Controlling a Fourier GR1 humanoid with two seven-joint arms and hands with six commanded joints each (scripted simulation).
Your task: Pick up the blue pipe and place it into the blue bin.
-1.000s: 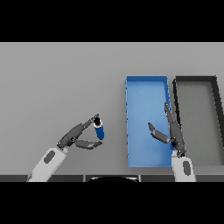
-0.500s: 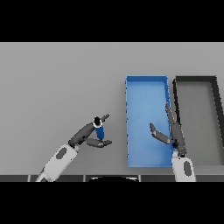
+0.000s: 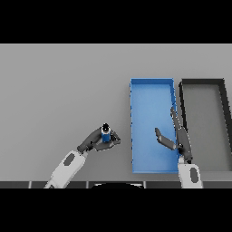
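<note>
the left robot hand (image 3: pixel 97 141) is positioned over the grey table (image 3: pixel 59 90), to the left of the blue bin (image 3: pixel 151 86) and apart from it, with its arm entering from the lower left edge of the head view. its fingers and thumb are curled round the blue pipe (image 3: pixel 106 135), which stands roughly upright in the grasp, its dark upper end showing above the fingers. the pipe is outside the bin, near the bin's lower left wall but not touching it; whether it rests on the table or is held above it cannot be told. the right robot hand (image 3: pixel 174 136) lies over the right part of the blue bin, its arm entering from the lower edge. its fingers are straight and extended along the bin's right wall, the thumb spread out to the left over the bin floor, and it holds nothing. a dark grey bin (image 3: pixel 204 82) stands just beside the blue bin on its right side, the two long walls running parallel and close together
</note>
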